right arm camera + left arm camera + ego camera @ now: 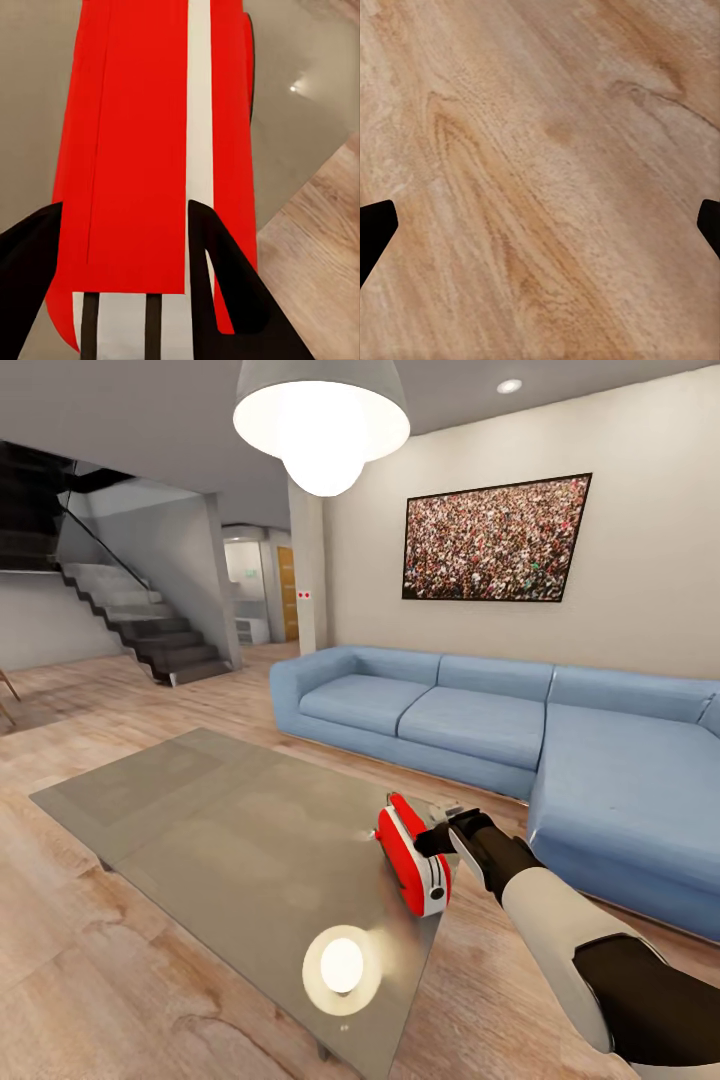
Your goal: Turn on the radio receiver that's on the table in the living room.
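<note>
The radio (pixel 412 855) sits by the far right corner of the table (pixel 200 830), close to the edge, which puts it within easy reach of the right arm coming in from the sofa (pixel 470 715) side. The right gripper (pixel 440 838) is on the radio itself: in the right wrist view the red body (pixel 142 142) runs straight out ahead of the hand, with one dark finger (pixel 217 262) lying over its white stripe and the other finger (pixel 30 262) at its outer side. The fingers look spread around the box rather than squeezed, but I can't tell for sure whether they are clamped on it or just resting against it. My guess is the hand is placed like this to press or nudge a control, since switching the set on only needs a touch, not a lift.

The radio's dial and grille are not visible from here, so the switch must lie on a face turned away from the hand.

The left gripper (pixel 540 225) hangs idle over the wood floor (pixel 540 112), its two tips far apart, holding nothing. It has no part in this step, I'd say.
</note>
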### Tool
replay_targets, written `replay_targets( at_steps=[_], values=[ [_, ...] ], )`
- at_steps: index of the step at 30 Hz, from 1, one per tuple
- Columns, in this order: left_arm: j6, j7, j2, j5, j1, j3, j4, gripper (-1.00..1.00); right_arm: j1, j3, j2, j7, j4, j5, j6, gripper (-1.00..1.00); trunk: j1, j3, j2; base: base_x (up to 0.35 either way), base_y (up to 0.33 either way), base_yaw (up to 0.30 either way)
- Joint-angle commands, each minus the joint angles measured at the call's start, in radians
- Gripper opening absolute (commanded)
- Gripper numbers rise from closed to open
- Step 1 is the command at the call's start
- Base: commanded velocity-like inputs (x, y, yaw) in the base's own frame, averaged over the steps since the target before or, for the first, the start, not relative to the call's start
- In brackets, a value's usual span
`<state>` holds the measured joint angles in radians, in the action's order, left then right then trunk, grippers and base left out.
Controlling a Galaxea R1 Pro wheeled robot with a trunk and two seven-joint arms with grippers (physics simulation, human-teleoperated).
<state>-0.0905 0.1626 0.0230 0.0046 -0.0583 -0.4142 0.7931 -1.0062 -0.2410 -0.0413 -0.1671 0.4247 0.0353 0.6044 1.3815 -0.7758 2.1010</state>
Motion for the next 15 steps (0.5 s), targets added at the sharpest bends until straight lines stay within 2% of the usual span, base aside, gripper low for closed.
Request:
replay_targets(
  at_steps=[1,15],
  values=[
    [0.0,0.0,0.0,0.0,0.0,0.0,0.0,1.0,0.0,0.0,0.0,0.0,0.0,-0.003,0.0,-1.0,0.0,0.0,0.0,0.0,0.0,0.0],
    [0.002,-0.004,0.002,-0.002,0.0,0.004,0.0,1.0,0.0,-0.001,0.0,0.0,0.0,-0.003,0.0,-1.0,0.0,0.0,0.0,0.0,0.0,0.0]
  ],
)
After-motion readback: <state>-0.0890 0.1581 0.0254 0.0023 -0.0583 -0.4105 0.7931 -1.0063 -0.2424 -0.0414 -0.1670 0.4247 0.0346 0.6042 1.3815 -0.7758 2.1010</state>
